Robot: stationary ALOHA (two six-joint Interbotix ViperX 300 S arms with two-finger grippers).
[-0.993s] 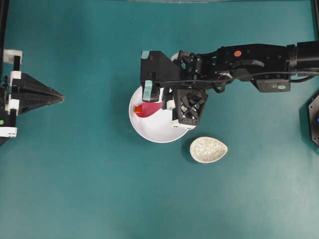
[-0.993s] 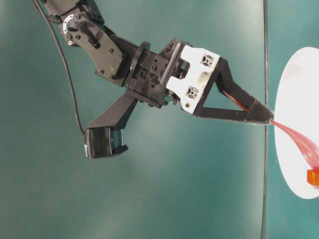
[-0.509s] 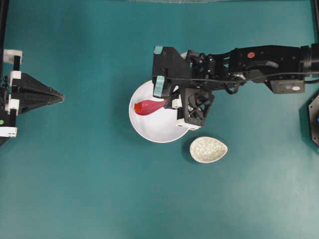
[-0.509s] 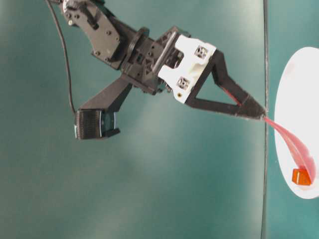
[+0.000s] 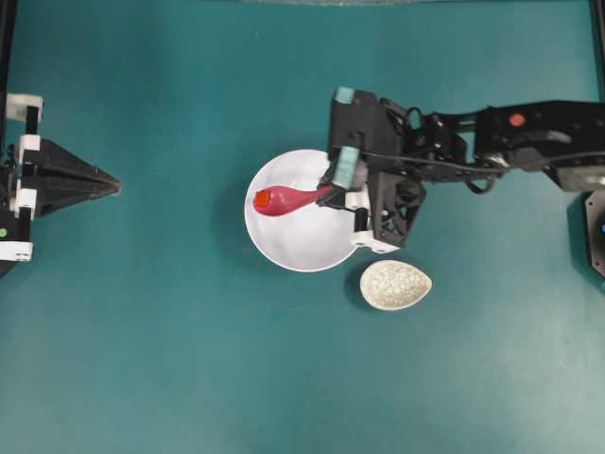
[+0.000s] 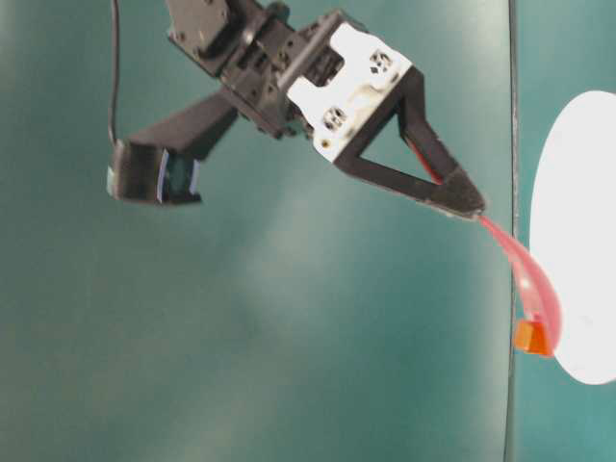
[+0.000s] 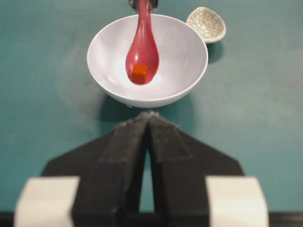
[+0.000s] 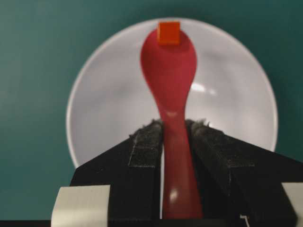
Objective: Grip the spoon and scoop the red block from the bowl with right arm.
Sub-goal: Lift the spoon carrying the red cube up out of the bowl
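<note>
**One block, one spoon, lifted over one bowl**

Nearest in the right wrist view, the right gripper (image 8: pixel 175 142) has its two padded fingers (image 8: pixel 147 142) clamped on the handle of the single magenta spoon (image 8: pixel 169 71), one pad pressed against each side. The handle runs forward between them and widens into the oval bowl end. On the far tip of that end sits the one red block (image 8: pixel 168 33), a small orange-red cube resting inside the spoon.

Beyond and beneath the spoon lies the one white bowl (image 8: pixel 94 109), round and plain, with nothing else visible inside it. The table-level view shows the spoon hanging down from the fingertips with the cube at its lowest end, seen against the bowl's near rim; how high it sits above the bowl floor cannot be told.

From overhead, the right arm (image 5: pixel 529 142) reaches in from the right edge, and the spoon points left across the bowl, the block over its left part. Just beside the bowl, at its lower right and not touching, stands one speckled egg-shaped dish (image 5: pixel 395 285).

Farthest off, well apart at the left edge, is the left gripper (image 5: pixel 71 180). Its two fingers meet at the tips, with only a thin slit between the pads farther back in its own wrist view, and they hold nothing. All rests on one teal table (image 5: pixel 189 359).
</note>
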